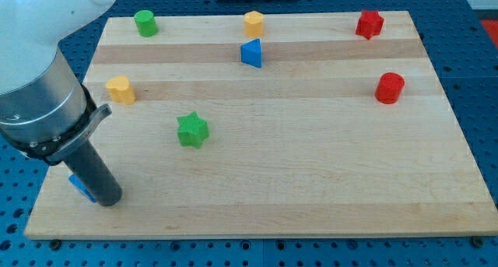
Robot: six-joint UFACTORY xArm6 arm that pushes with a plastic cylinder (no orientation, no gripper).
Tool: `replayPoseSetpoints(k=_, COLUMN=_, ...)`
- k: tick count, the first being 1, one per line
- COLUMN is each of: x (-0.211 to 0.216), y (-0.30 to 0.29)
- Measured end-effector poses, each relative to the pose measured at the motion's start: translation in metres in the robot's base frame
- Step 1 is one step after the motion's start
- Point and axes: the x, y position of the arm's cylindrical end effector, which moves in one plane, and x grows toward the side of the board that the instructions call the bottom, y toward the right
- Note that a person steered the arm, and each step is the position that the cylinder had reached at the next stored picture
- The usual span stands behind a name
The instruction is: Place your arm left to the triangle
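Resting my tip beside blue block, seemingly touching | jaws: none visible | no writing

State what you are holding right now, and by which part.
Nothing is held. My tip only pushes; it sits at the board's lower left, against a partly hidden blue block.

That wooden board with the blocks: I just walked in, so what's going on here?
A robot arm is holding my tip still over the wooden board, near its bottom left corner, beside a small blue block. The blue triangle sits far off near the view's top, just below an orange block. No block is being pushed.
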Motion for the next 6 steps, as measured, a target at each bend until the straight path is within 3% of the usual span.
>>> replayPoseSetpoints(k=2, x=0.000, y=0.023)
replayPoseSetpoints(k=4, x=-0.005, y=0.159)
replayPoseSetpoints(k=6, x=-0.076, y=0.203)
